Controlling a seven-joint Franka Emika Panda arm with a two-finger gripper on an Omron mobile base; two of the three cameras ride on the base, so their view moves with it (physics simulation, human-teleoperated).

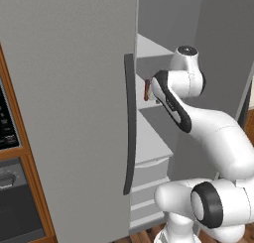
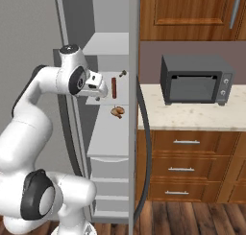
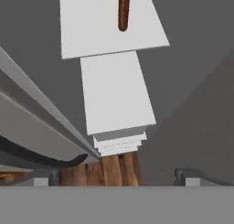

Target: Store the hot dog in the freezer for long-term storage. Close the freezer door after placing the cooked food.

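My gripper (image 2: 99, 94) stands wide open with nothing between its fingers, left of centre in the right base view, inside the freezer (image 2: 113, 147). The hot dog (image 2: 114, 87) sits just to its right on a white shelf (image 2: 108, 99) — apart from my fingertips. In my hand view it lies at the top centre — on the upper shelf. The freezer door (image 1: 69, 108) stands open, at the right of the left base view.

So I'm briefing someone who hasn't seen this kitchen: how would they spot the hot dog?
Find the tall grey freezer standing open left of the wooden counter. On a white inner shelf lies the hot dog, a thin reddish-brown stick shape; the food below it is a rounder, paler lump.
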